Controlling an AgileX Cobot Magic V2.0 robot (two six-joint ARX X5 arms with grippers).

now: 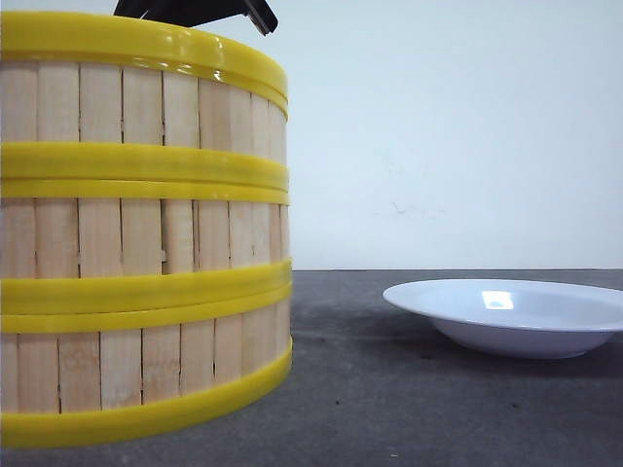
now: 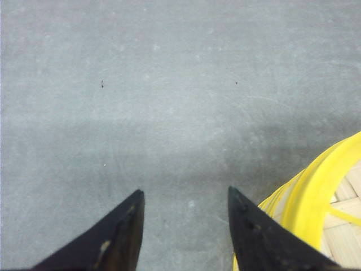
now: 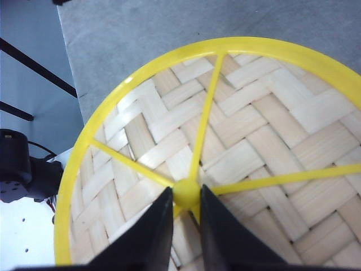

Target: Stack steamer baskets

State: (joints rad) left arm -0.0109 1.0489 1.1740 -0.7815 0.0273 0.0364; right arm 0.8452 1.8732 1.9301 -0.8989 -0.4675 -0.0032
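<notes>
Three steamer baskets (image 1: 136, 243) of pale slats with yellow bands stand stacked at the near left of the table. Seen from the right wrist, a woven bamboo lid (image 3: 254, 130) with a yellow rim and spokes fills the view. My right gripper (image 3: 186, 192) is shut on its yellow knob (image 3: 186, 193). From the front only a black part of that gripper (image 1: 195, 12) shows, just above the stack's top rim. My left gripper (image 2: 185, 192) hangs open over bare grey table, with the yellow rim of the stack (image 2: 316, 192) just beside one finger.
A white shallow plate (image 1: 516, 316) lies on the grey table to the right of the stack. In the right wrist view the table's edge, black bars and a black robot part (image 3: 17, 169) show beyond the lid.
</notes>
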